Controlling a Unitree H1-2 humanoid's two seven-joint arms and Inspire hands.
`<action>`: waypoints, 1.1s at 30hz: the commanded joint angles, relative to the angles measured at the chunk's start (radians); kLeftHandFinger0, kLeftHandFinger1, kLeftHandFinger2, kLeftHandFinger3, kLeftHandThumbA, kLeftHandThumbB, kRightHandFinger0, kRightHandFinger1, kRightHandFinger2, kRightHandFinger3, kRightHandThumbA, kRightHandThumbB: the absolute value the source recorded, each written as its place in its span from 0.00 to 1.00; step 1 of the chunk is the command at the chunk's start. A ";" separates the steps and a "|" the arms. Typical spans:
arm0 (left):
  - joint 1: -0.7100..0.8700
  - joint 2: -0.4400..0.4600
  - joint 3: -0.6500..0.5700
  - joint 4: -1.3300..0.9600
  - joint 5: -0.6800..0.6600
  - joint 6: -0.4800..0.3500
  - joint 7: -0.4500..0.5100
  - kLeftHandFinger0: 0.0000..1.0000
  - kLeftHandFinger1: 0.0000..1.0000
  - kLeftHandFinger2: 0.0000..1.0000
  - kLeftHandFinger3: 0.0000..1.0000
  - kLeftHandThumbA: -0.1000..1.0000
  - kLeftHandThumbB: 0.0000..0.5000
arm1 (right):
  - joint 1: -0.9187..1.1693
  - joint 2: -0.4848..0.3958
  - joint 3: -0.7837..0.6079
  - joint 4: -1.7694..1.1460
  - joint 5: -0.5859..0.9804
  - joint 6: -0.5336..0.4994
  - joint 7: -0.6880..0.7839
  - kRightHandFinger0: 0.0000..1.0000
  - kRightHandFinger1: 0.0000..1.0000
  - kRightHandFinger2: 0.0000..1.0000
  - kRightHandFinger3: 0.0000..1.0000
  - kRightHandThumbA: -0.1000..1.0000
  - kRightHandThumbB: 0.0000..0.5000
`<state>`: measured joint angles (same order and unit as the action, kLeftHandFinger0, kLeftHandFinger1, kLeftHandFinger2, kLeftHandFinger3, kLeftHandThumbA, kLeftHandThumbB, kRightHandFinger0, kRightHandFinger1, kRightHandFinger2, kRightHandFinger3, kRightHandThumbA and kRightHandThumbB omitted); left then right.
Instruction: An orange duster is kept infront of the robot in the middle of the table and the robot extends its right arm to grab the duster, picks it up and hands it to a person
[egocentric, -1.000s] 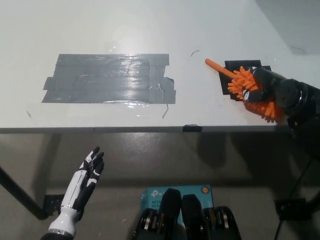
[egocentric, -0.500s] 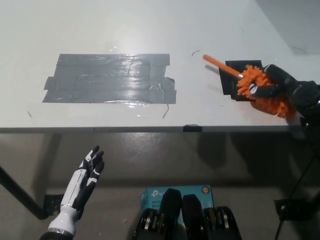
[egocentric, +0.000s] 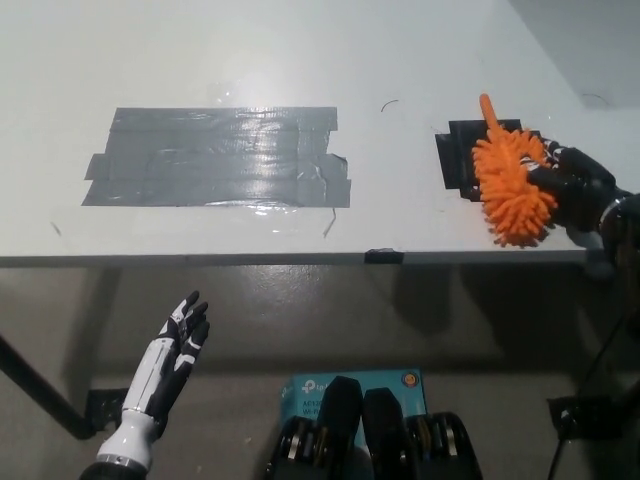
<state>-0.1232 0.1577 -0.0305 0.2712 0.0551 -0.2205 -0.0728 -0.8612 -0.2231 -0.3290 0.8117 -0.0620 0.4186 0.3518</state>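
Observation:
The orange duster (egocentric: 511, 178), a shaggy head with a short orange handle pointing up and away, is over the right part of the white table (egocentric: 300, 60). My black right hand (egocentric: 578, 190) is shut on the duster from its right side, near the table's front right edge. The duster covers part of a black tape patch (egocentric: 458, 160). My white left hand (egocentric: 172, 355) rests below the table edge at the lower left, its fingers apart and nothing in it.
A large patch of grey tape (egocentric: 220, 157) lies on the middle left of the table. A blue box (egocentric: 355, 385) sits on the floor under the table edge. A small black mark (egocentric: 385, 257) sits on the table's front edge.
My right hand has turned the duster: the handle swung from pointing far-left to pointing nearly straight away, and the head now faces the camera. The left hand has not moved.

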 joint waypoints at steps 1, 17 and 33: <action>-0.039 0.018 0.007 -0.026 -0.024 -0.031 -0.023 0.96 1.00 1.00 1.00 0.88 0.34 | -0.067 0.020 -0.164 0.102 0.353 0.051 0.137 0.00 0.41 0.80 1.00 0.00 0.33; -0.060 0.025 0.008 -0.030 -0.018 -0.026 -0.023 0.97 1.00 1.00 1.00 0.89 0.33 | -0.066 0.061 -0.152 -0.004 0.611 0.051 0.128 0.00 0.39 0.77 1.00 0.00 0.13; -0.057 0.022 0.004 -0.044 -0.007 -0.011 -0.018 0.97 1.00 1.00 1.00 0.89 0.32 | -0.050 0.127 -0.013 -0.145 0.812 0.051 0.064 0.00 0.42 0.82 1.00 0.00 0.14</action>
<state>-0.1467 0.1583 -0.0303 0.2709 0.0554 -0.2151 -0.0729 -0.8653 -0.1077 -0.3909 0.7452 0.5259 0.4598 0.4060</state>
